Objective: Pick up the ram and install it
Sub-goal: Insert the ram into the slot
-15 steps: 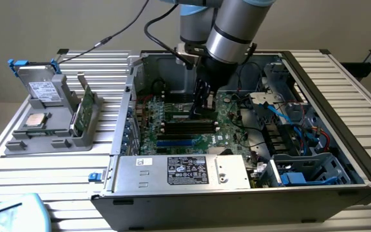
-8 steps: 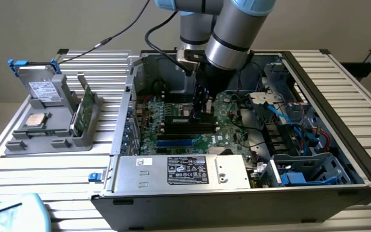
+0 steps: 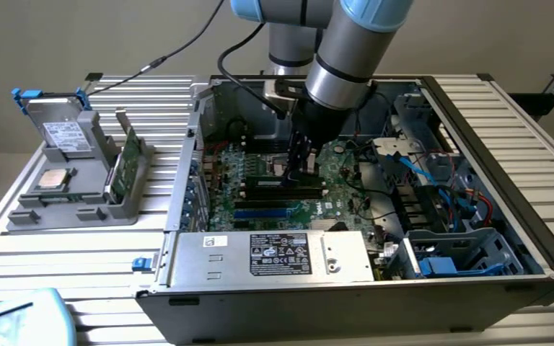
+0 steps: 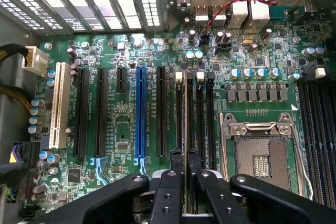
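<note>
Wrist view: narrow pincer [image 4: 185, 157] clamped on the ram [image 4: 185, 119], edge-on over the black memory slots [image 4: 201, 124] beside the CPU socket [image 4: 261, 156]. Best held upright, parallel to one slot, notch matched; pressing straight down, evenly at both ends.

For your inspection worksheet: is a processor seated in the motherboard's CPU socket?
No, the CPU socket shows its bare contact field, with no chip seated in it.

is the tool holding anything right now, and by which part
The ram, edge-on over the memory slots. The tool pinches its two flat faces at the top edge.
</note>
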Action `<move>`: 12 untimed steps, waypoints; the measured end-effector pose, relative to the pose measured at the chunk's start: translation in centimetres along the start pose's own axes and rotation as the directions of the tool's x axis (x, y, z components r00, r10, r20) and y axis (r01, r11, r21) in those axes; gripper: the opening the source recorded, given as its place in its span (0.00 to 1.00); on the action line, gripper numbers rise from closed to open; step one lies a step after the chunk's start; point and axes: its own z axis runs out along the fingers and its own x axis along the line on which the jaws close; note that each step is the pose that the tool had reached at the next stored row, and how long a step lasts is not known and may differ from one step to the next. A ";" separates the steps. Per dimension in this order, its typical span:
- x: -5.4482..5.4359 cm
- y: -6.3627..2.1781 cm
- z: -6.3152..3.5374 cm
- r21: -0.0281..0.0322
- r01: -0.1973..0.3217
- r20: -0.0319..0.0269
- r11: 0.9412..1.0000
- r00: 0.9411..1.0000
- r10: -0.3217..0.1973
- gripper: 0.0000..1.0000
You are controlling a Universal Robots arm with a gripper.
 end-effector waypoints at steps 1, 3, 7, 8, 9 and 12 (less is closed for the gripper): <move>0.0 0.00 0.00 0.000 0.000 0.000 1.000 1.000 0.000 0.15; 0.0 0.00 0.00 0.000 0.000 0.000 1.000 1.000 0.000 0.15; 0.0 -0.05 0.16 0.002 0.000 0.000 1.000 1.000 0.000 0.15; 0.0 -0.06 0.21 0.004 0.000 -0.001 1.000 1.000 0.000 0.15; 0.0 -0.06 0.21 0.004 0.000 -0.002 1.000 1.000 0.000 0.15; 0.0 -0.06 0.24 0.005 0.000 -0.002 1.000 1.000 0.000 0.15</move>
